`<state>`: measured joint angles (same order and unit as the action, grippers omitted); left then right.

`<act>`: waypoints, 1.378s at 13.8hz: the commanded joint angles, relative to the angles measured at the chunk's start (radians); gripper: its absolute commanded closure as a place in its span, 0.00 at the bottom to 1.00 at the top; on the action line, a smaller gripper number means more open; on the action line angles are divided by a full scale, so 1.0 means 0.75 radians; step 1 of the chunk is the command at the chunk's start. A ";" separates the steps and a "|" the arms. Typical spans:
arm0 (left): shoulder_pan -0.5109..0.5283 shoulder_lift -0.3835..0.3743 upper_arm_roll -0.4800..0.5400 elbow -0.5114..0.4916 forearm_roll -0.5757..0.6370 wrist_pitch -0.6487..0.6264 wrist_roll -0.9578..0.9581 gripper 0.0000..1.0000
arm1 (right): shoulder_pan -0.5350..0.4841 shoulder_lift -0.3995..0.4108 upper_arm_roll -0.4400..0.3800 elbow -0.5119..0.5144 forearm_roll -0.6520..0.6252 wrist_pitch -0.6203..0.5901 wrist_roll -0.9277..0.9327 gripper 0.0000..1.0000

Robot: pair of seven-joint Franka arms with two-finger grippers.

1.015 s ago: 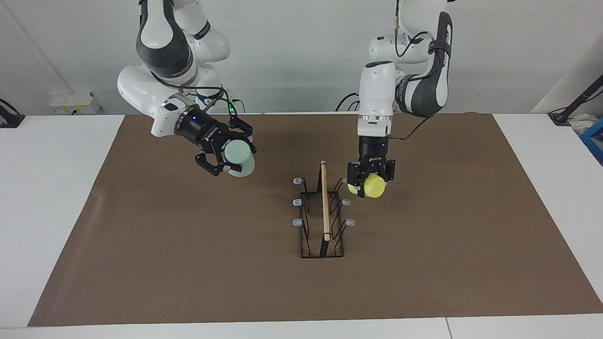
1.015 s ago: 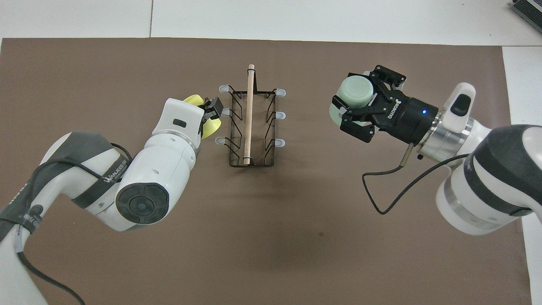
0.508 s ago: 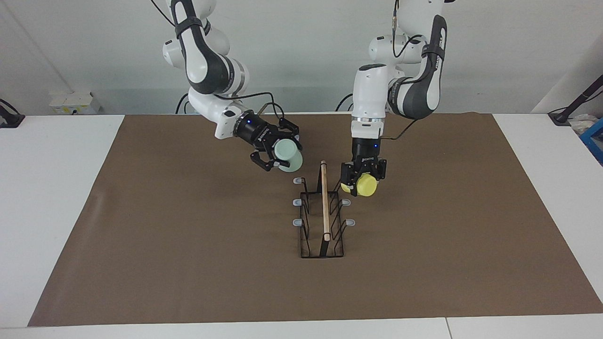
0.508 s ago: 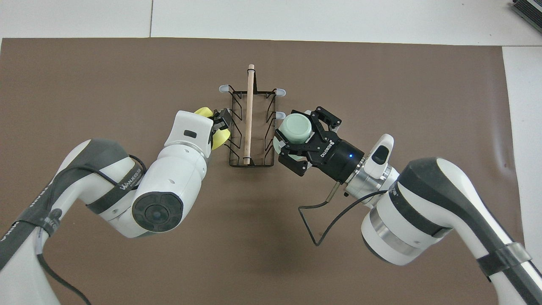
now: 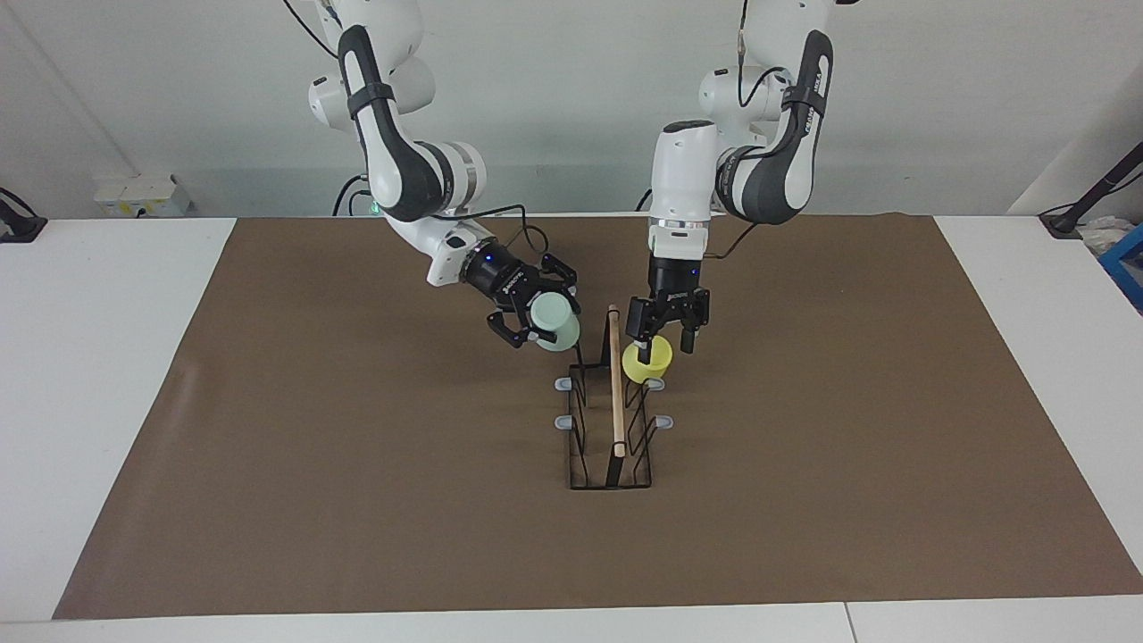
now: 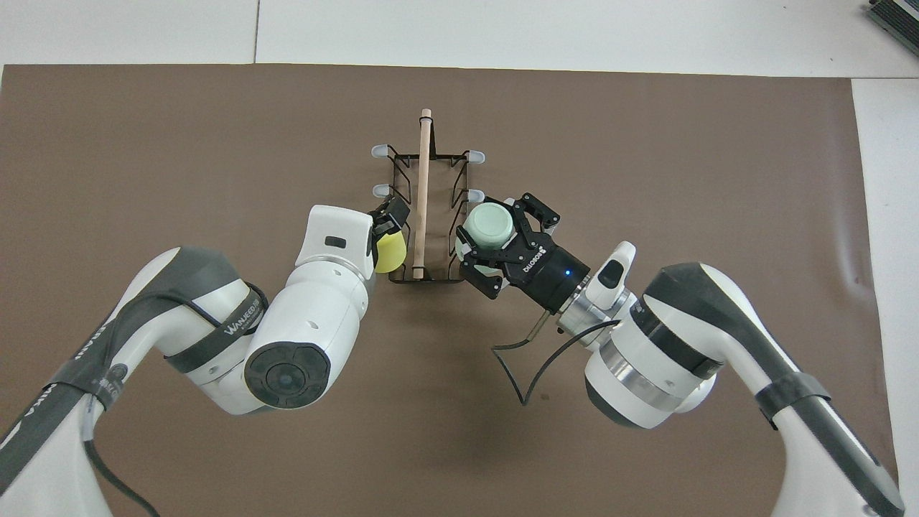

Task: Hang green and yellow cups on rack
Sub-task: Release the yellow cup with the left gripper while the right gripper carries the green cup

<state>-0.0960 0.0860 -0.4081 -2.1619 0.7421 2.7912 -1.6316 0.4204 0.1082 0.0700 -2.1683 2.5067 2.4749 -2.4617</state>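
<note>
rack [image 5: 613, 420] upright on surface [image 5: 357, 464] mid-mat | left pincer [image 5: 665, 335] spread just above yellow cup [image 5: 646, 359], which sits inverted on rack's robot-end peg | right pincer [image 5: 534, 314] pinching green cup [image 5: 553, 321] tilted beside rack's other robot-end peg

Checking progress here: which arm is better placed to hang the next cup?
Probably right: the right gripper holds the green cup beside the rack, while the yellow cup under the left gripper already looks seated there.
</note>
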 commanded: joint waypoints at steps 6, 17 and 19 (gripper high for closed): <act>0.032 0.006 0.016 0.142 0.025 -0.077 0.022 0.00 | 0.014 0.019 0.001 -0.003 0.051 0.022 -0.045 1.00; 0.142 0.170 0.065 0.506 -0.175 -0.226 0.411 0.00 | 0.041 0.228 0.001 -0.027 0.267 -0.256 -0.288 1.00; 0.149 0.159 0.084 0.553 -0.356 -0.356 0.707 0.00 | 0.043 0.240 0.001 -0.042 0.280 -0.261 -0.311 1.00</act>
<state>0.0134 0.1963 -0.3523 -1.8027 0.5687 2.6083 -1.2684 0.4476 0.2747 0.0657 -2.1826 2.5899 2.3023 -2.6187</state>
